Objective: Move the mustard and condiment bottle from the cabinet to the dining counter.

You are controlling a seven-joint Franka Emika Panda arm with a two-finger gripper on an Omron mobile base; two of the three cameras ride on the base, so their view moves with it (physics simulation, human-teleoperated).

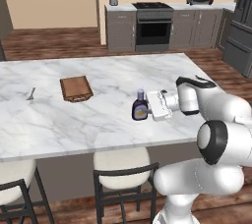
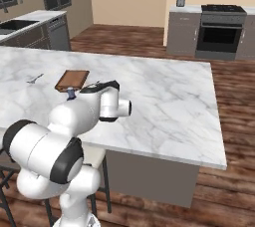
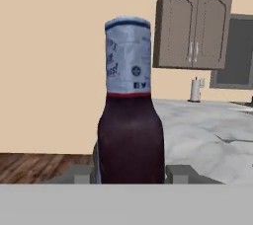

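From the left base view, the end effector (image 1: 147, 106) reaches sideways over the white marble counter (image 1: 113, 75) and is closed around the dark condiment bottle (image 1: 140, 106). The bottle is held upright over the near right part of the slab, its base well above the marble. A brown cutting board (image 1: 76, 88) lies further left, and a small fork (image 1: 31, 94) lies beyond it, near the left edge of the picture. Two stools (image 1: 123, 169) stand under the near edge.

From the right base view, the arm covers most of the bottle; just a bit of its dark body (image 2: 70, 92) peeks out beside the white wrist, close to the cutting board (image 2: 72, 79). The counter (image 2: 169, 101) stretches away to the right.

In the hand view, the bottle (image 3: 129, 135) rises straight up between the two dark fingertips (image 3: 180, 173), which press on either side of its dark body. Its cap (image 3: 127, 56) carries printed lettering. Behind it are a beige wall and a grey wall cabinet (image 3: 192, 29).
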